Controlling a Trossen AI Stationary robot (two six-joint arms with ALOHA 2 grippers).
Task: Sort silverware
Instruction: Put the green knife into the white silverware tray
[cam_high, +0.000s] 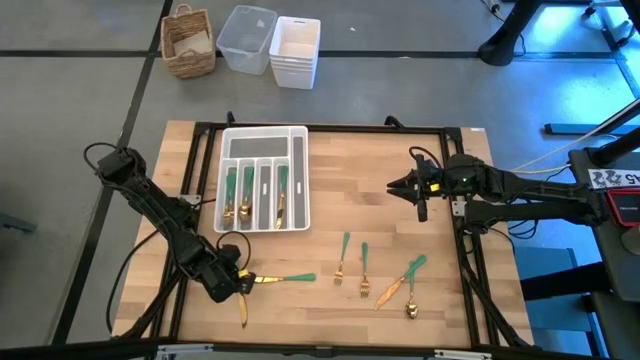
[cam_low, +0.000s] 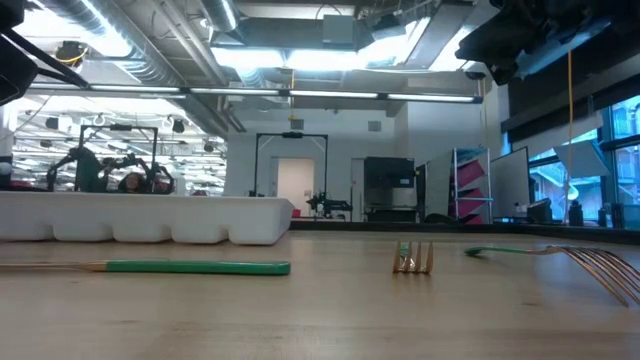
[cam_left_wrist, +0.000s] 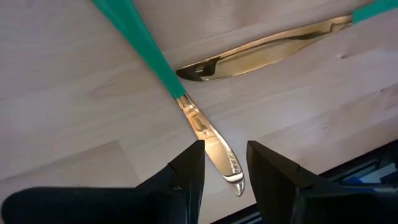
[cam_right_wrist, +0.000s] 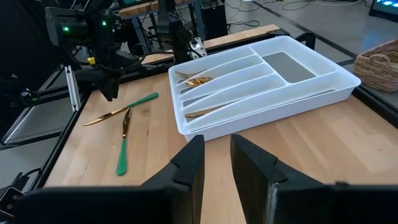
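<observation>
Two knives with gold blades and green handles lie at an angle to each other on the table near its front left. One (cam_left_wrist: 208, 134) has its blade between the fingers of my left gripper (cam_left_wrist: 224, 146), which is open and points steeply down over it. I see no touch. The other knife (cam_left_wrist: 261, 50) lies just beyond. In the high view, my left gripper (cam_high: 236, 283) stands over where the knives meet. My right gripper (cam_high: 395, 186) waits open above the table's right side. Gold-and-green silverware lies in the slots of the white tray (cam_high: 298, 175).
Several more forks and spoons (cam_high: 364, 275) lie loose on the wood at the front centre and right. Behind the table, on the floor, stand a wicker basket (cam_high: 188, 42) and white bins (cam_high: 295, 50). A black frame (cam_high: 470, 250) edges the tabletop.
</observation>
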